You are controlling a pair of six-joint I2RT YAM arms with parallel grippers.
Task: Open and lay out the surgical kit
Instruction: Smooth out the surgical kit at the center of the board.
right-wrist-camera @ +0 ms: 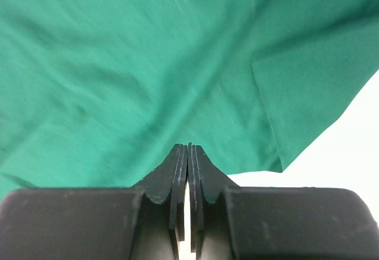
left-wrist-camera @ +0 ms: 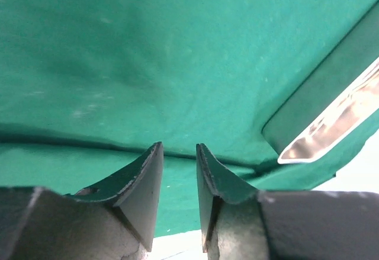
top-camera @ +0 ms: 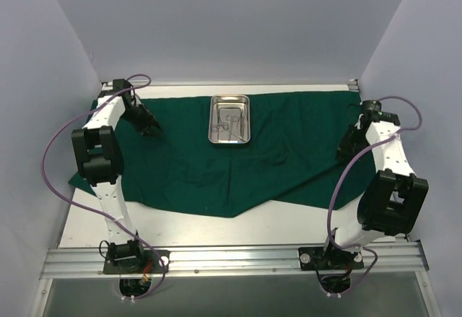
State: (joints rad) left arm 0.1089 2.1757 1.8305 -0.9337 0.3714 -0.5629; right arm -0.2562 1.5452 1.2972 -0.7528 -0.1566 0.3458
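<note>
So, I am working with the drape (top-camera: 216, 165) partly unfolded and lying wide across the bench (top-camera: 289, 223), its loose edge coming to a point on my side of the tray (top-camera: 229, 97). The tray is sitting on the cloth with the instruments (top-camera: 227, 124) lying together inside it. I am holding my left hand (top-camera: 153, 128) left of the tray, jaws parted, gripping nothing. My right hand (top-camera: 348, 145) is hovering well right of the tray, jaws pressed together on the edge of the drape. The opening is not done yet. I am judging that setting the instruments out beside the tray is left.
</note>
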